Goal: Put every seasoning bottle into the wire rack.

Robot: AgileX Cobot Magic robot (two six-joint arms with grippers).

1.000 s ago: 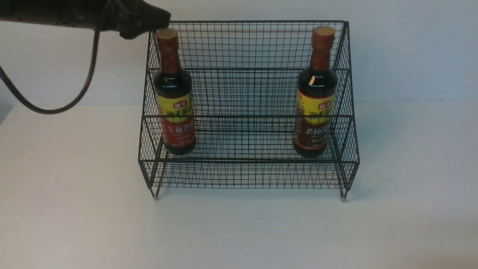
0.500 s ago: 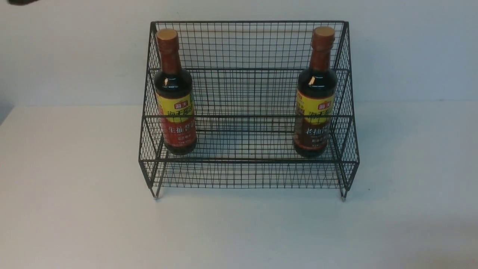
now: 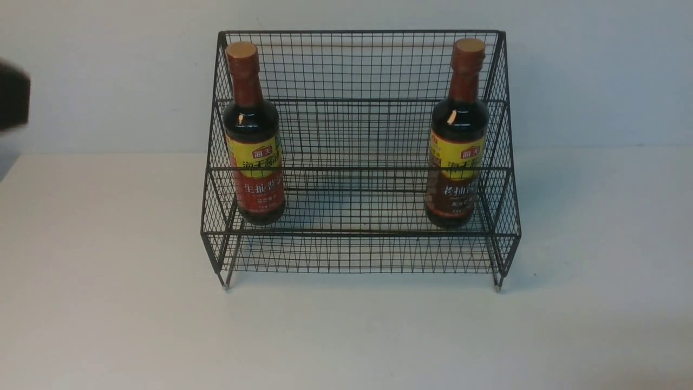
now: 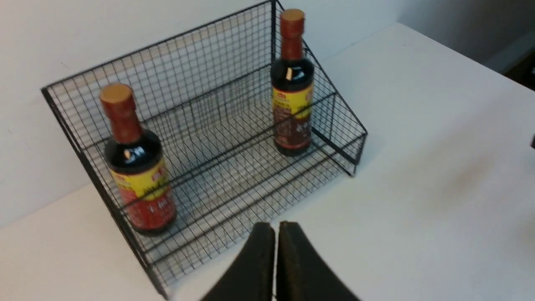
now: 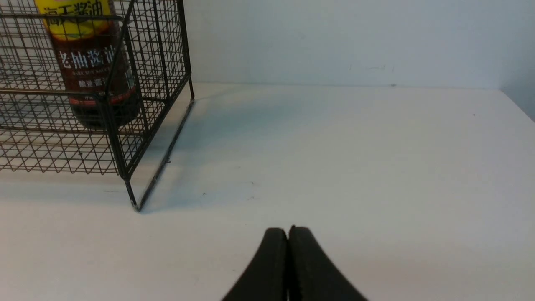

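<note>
The black wire rack (image 3: 357, 65) stands at the back of the white table, against the wall. Both seasoning bottles stand upright on its lower tier. The redder-labelled bottle (image 3: 253, 135) is at the left end, the browner-labelled bottle (image 3: 457, 135) at the right end. The left wrist view shows the rack (image 4: 200, 54) with both bottles (image 4: 136, 163) (image 4: 292, 83), and my left gripper (image 4: 276, 225) shut and empty, clear of the rack's front. In the right wrist view my right gripper (image 5: 287, 229) is shut and empty over bare table, to the right of the rack (image 5: 125, 138) and the browner bottle (image 5: 94, 67).
A blurred dark piece of my left arm (image 3: 12, 103) shows at the far left edge of the front view. White table (image 3: 346, 336) stretches in front of the rack and to both sides. The wall runs right behind the rack.
My left arm has drawn back from the redder bottle's cap, left the front view and reappeared as a blur at the left edge. Both bottles stayed put.
</note>
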